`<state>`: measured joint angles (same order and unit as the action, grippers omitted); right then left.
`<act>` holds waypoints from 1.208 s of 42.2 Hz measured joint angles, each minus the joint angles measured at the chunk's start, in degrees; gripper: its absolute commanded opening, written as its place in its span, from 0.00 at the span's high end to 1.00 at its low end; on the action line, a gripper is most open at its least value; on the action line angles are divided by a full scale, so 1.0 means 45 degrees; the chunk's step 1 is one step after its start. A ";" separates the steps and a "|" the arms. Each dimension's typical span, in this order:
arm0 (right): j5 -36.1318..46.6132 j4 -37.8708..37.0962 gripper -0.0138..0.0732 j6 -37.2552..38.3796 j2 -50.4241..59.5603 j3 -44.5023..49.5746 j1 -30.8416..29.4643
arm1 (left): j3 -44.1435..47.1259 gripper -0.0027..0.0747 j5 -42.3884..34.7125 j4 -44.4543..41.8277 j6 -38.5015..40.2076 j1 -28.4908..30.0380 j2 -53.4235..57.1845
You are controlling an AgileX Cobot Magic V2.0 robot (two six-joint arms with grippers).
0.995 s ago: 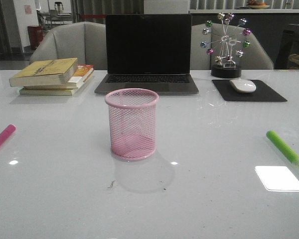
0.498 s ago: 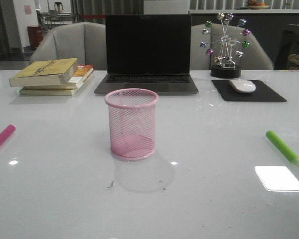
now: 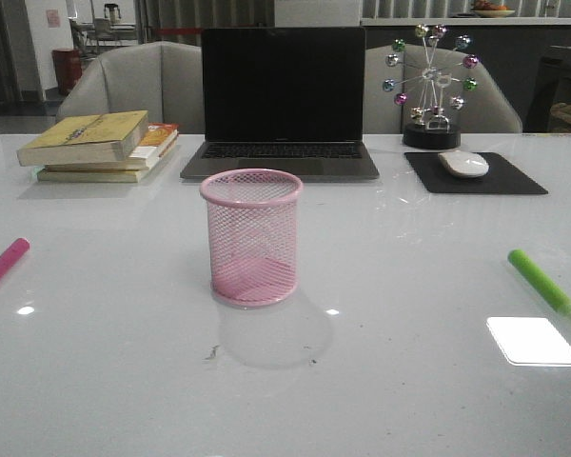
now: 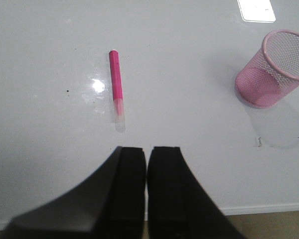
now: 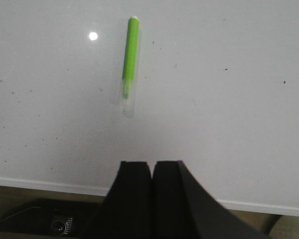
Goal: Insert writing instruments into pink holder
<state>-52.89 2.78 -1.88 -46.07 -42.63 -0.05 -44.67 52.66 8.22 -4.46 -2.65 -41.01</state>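
The table (image 3: 124, 381) is white, smooth and shiny. The pink holder (image 3: 252, 238) is wire mesh. The mouse pad (image 3: 514, 179) looks dull black.

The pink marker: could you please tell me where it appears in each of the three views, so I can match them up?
Front view: the pink marker lies at the far left edge of the table, partly cut off.
Left wrist view: it lies on bare table beyond the closed jaws, apart from them.
Right wrist view: not in it; only the green marker shows.
Shared landmark: the pink holder, empty, in the front and left wrist views.
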 measured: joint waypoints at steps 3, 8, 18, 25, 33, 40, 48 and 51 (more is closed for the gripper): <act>0.0000 0.0000 0.37 0.0000 -0.0390 0.0000 0.0000 | 0.0000 0.30 0.0000 -0.0050 0.0000 0.0000 -0.0115; 0.0187 0.0000 0.23 0.0000 -0.1014 0.0000 0.0000 | 0.0000 0.20 -0.0024 -0.0310 -0.0106 0.0000 -0.0174; 0.1007 0.0489 0.24 -0.0023 -0.2965 -0.0059 0.0000 | 0.0000 0.27 -0.0167 -0.0411 -0.0440 -0.1893 -0.0194; 0.1087 0.1293 0.24 -0.0441 -0.4998 -0.0992 0.0000 | 0.0000 0.31 -0.0167 -0.0387 -0.0525 -0.3346 -0.0194; 0.1190 0.1330 0.24 -0.0695 -0.7690 -0.2584 0.0533 | 0.0000 0.34 -0.0167 -0.0387 -0.0525 -0.3884 -0.0194; 0.1025 0.0820 0.24 -0.0707 -0.9980 -0.4187 0.1159 | 0.0000 0.34 -0.0167 -0.0387 -0.0525 -0.3889 -0.0194; 0.0993 -0.0276 0.24 0.0137 -1.2103 -0.5944 0.1340 | 0.0000 0.34 -0.0167 -0.0387 -0.0538 -0.3889 -0.0194; 0.1021 -0.0618 0.24 0.0417 -1.2670 -0.6391 0.1340 | 0.0000 0.34 -0.0167 -0.0387 -0.0538 -0.3889 -0.0194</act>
<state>-48.30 0.00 0.00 -103.09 -71.38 5.98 -44.67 51.91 6.48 -6.88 -20.15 -41.88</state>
